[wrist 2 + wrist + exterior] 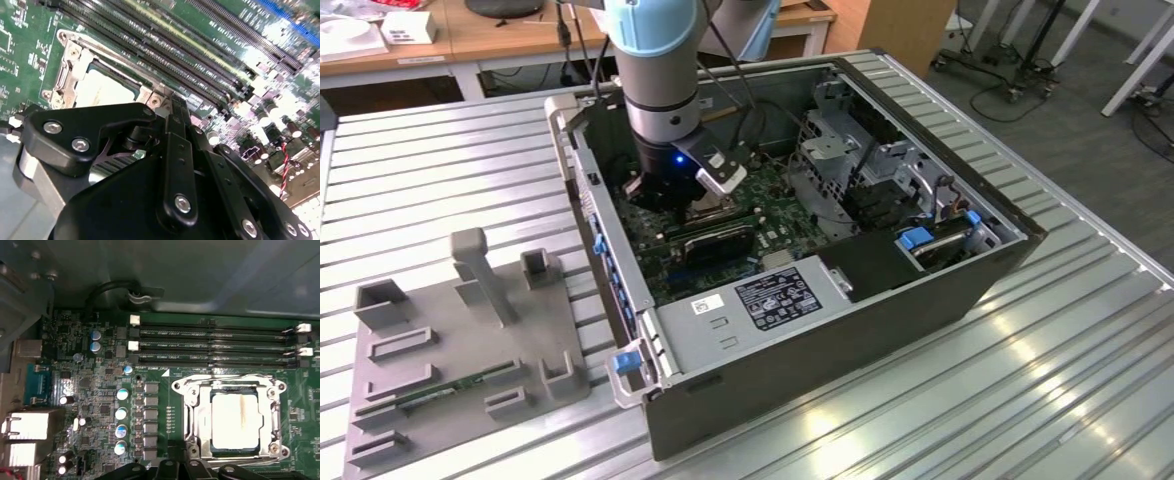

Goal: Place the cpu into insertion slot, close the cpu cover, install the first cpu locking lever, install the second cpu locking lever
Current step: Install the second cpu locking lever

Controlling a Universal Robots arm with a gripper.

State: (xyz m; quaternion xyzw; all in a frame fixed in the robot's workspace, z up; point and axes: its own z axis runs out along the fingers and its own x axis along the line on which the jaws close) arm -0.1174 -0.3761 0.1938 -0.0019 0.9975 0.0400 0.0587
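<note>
- The cpu (235, 421) is sitting in the insertion slot (186, 405), under the closed cpu cover (200, 415).
- The gripper (670, 190) is hovering centre-left; its fingers are closed, holding nothing.

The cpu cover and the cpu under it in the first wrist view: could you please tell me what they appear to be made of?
The cpu cover looks like thin stamped metal with a bright silver finish: it throws sharp glints along its rim. The cpu, seen through the cover's window, seems to have a metal top in a paler, more matte silver-grey, with a faint brownish streak. Glare washes it out, so its finish is uncertain.
</note>
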